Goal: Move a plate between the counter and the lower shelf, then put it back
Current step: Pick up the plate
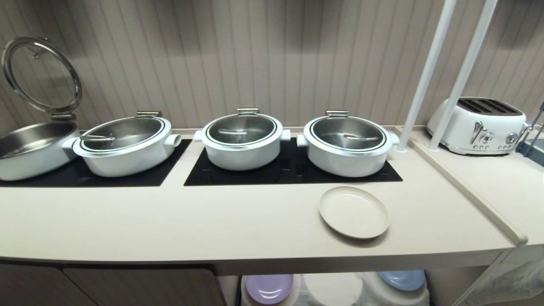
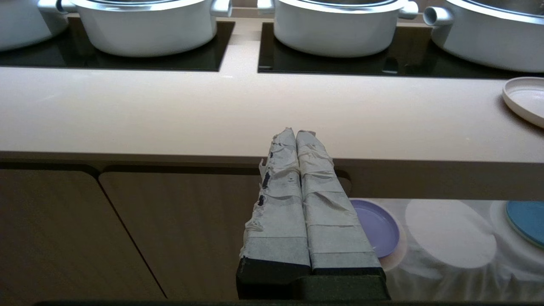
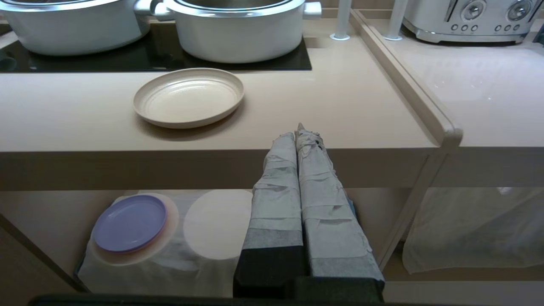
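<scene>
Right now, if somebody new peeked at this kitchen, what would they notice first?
Probably the row of white pots with shiny lids on the black panels at the back of the counter. Next, the cream plate lying alone near the counter's front, and the lilac plate and blue plate on the lower shelf beneath.

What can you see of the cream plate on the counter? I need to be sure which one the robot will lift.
The plate is round, shallow and matte cream-beige, with a low raised rim and faint concentric rings inside. It looks like plastic or ceramic. It lies flat, right side up and empty, on the counter, just in front of the rightmost white pot and apart from it. Nothing but the counter touches it; neither gripper is near it.
</scene>
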Motion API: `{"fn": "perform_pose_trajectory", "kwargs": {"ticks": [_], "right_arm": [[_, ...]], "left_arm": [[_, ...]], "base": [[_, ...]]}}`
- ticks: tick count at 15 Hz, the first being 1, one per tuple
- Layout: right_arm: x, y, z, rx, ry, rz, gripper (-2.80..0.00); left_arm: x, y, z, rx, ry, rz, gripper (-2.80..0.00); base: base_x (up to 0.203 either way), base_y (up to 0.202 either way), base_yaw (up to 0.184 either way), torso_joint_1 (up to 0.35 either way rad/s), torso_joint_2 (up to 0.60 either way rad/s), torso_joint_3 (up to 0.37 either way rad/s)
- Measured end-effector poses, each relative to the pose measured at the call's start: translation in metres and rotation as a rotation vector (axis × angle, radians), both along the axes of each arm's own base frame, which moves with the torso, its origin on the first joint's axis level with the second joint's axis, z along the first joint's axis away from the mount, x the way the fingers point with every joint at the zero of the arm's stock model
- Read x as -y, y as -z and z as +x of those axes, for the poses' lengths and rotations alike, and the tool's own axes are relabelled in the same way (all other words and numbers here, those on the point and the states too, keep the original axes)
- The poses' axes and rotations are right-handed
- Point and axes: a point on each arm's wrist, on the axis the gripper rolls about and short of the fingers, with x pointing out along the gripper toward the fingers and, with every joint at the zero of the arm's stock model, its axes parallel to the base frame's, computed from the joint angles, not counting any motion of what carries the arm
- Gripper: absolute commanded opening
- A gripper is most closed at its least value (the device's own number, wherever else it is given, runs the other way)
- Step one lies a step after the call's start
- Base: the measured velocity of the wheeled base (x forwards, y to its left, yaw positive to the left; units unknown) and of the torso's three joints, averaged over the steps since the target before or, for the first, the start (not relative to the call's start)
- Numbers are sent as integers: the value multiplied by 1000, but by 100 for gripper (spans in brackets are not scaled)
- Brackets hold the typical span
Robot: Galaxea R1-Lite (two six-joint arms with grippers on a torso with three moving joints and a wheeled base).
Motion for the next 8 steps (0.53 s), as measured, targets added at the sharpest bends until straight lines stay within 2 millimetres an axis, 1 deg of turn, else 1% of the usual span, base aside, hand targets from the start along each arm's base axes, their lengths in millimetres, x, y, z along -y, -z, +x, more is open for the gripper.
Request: {"fn": "perform_pose_trajectory", "kwargs": {"ticks": [2,3,4,8], "right_arm": [[0,0,0,0,0,0,-280],[0,0,0,0,-1,0,-280],[0,0,0,0,0,0,-280],[0,0,0,0,-1,0,-280]], "left_arm": [[0,0,0,0,0,0,-280],[0,0,0,0,0,1,-280],[0,0,0,0,0,0,-280],[0,0,0,2,-1,-1,-280]], "base": [[0,-182,1,-1,6,2],[0,-117,2,3,7,2],[0,-67,-1,2,-2,7],[0,0,0,0,0,0]]}}
